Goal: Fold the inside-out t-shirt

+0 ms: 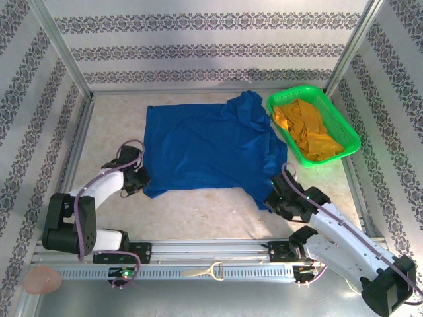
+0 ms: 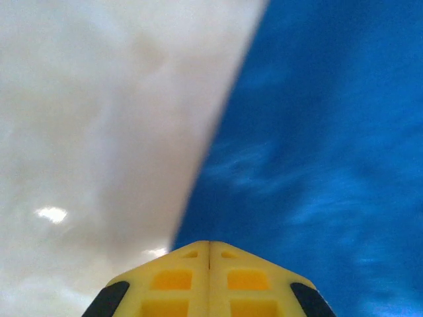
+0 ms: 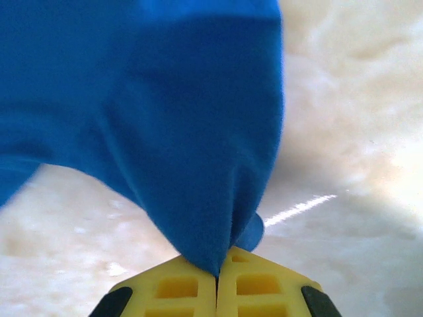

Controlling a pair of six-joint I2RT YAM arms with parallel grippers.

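Observation:
The inside-out t-shirt (image 1: 205, 148) lies spread flat in the middle of the table, plain royal blue on top. My left gripper (image 1: 140, 179) sits at its near left corner. In the left wrist view its yellow fingers (image 2: 209, 244) are shut, tips right at the cloth's edge (image 2: 317, 132); no cloth shows between them. My right gripper (image 1: 274, 197) is at the near right corner. Its jaws (image 3: 217, 272) are shut on a pinch of the shirt (image 3: 165, 119), which rises off the table into them.
A green basket (image 1: 345, 119) holding a mustard-yellow garment (image 1: 307, 129) stands at the back right, close to the shirt's sleeve. Patterned walls and metal posts enclose the table (image 1: 198, 211). A small pale tool (image 1: 205, 271) lies on the front rail.

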